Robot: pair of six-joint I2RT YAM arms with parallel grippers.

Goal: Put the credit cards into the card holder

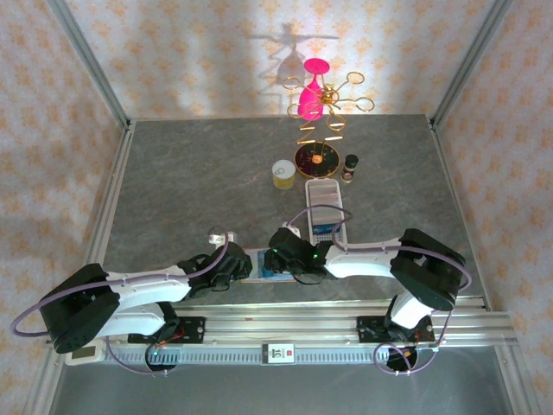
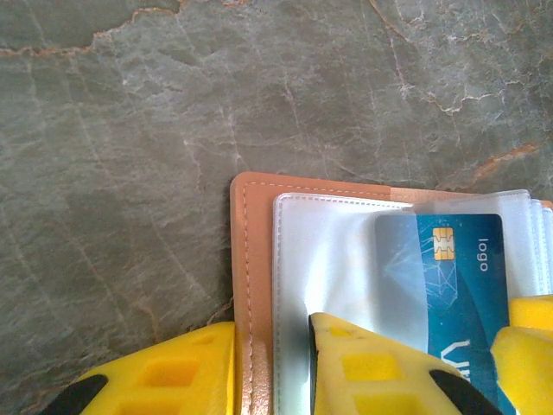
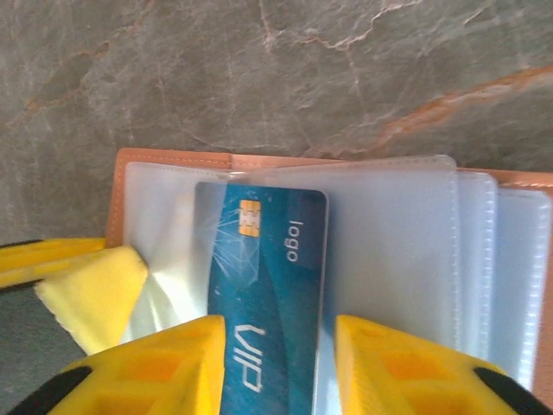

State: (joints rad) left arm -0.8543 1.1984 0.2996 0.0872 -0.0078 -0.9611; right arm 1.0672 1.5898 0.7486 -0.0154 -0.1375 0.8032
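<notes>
We find the card holder lying open and flat at the middle of the table's near edge, tan leather cover down and clear sleeves fanned out on top. Both claws meet over it.

The right claw stands narrow around the credit card. Its 2 yellow fingers are closing on the card's 2 long edges, but it does not yet grip the card. The far part of the card sits partly under 1 clear sleeve inside the holder. The card is blue with a gold chip. The small word "logo" sits beside the chip, and "VIP" stands in large white letters nearer the fingers (both read sideways in the right wrist view).

The left claw sits at the holder's other end, jaws a narrow gap apart, with the stitched leather border and the rim of a sleeve between them. 1 finger is over the sleeve, the other beside the cover over bare stone. Whether it pinches the holder or merely rests there we cannot tell.

Past the holder, toward the far edge, lies a long white tray.
</notes>
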